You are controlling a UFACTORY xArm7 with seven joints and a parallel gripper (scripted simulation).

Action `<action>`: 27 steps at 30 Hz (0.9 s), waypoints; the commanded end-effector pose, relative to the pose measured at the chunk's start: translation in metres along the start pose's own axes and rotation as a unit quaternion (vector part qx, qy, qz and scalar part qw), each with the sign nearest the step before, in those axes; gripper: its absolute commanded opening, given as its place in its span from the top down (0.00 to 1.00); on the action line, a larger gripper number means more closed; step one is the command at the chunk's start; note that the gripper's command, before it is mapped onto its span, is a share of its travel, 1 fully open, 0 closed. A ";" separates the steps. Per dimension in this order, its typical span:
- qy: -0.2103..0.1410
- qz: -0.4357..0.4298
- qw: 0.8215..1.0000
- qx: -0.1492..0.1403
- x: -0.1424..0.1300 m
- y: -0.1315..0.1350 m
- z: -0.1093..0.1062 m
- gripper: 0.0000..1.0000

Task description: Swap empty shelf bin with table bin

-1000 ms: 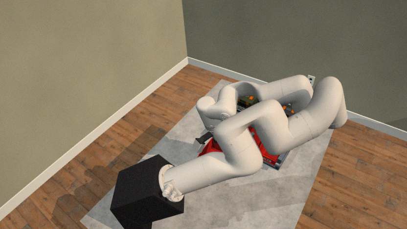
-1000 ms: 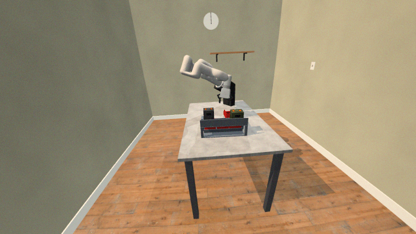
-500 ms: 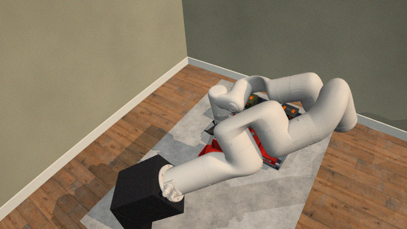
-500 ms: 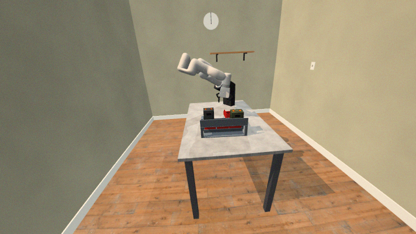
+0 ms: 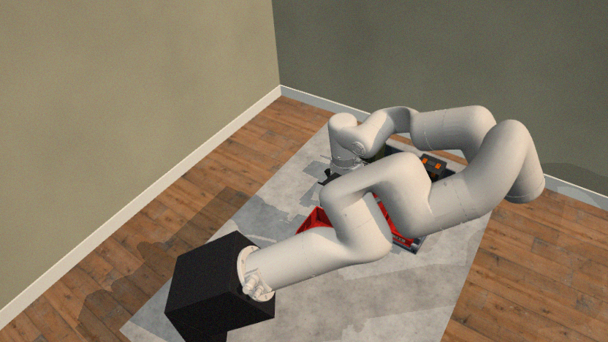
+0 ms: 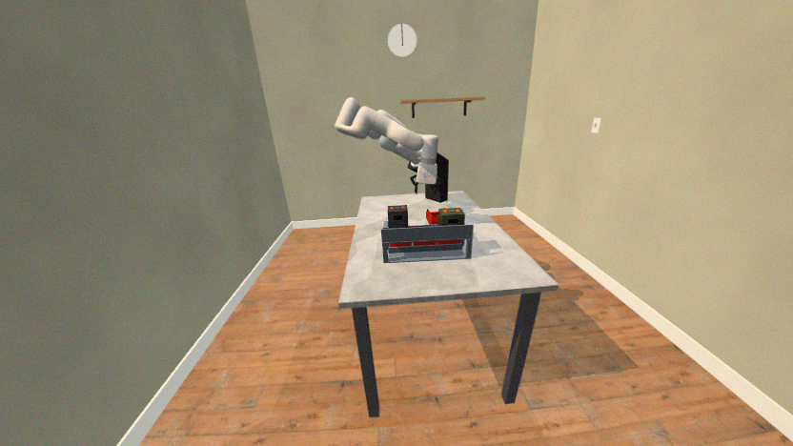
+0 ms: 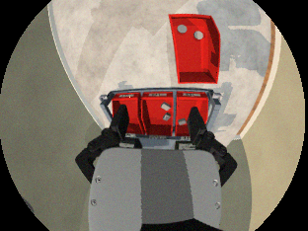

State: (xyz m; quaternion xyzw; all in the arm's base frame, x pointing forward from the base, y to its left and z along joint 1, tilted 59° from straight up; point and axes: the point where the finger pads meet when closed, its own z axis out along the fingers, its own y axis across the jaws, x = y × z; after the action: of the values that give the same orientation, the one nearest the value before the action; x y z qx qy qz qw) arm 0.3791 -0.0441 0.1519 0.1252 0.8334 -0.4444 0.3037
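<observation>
Neither swap looks begun: the empty red open-front bin [image 5: 401, 240] [image 6: 400, 244] [image 7: 132, 105] still sits in the grey-blue shelf [image 5: 416, 251] [image 6: 427, 233] [image 7: 217, 94], while the red bin with two grey discs [image 5: 312, 221] [image 6: 431, 217] [image 7: 190, 59] waits on the pale stone-look counter [image 5: 382, 297] [image 6: 443, 279] [image 7: 138, 49]. The black fingers [image 5: 327, 174] [image 6: 416, 188] stand wide, holding nothing; both transfers remain.

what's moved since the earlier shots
The wrist end of the arm has swung toward the shelf in the top view, away from the black base block. Nothing has been taken hold of: the gripper is open. The shelf and the red bin on the table look unmoved.
</observation>
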 end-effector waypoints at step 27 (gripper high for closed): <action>0.015 -0.054 0.997 -0.047 -0.040 -0.005 -0.031 0.00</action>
State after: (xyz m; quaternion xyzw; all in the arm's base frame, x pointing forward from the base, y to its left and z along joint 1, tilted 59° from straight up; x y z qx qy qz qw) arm 0.3944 -0.0220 0.1896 0.0755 0.8625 -0.4207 0.2710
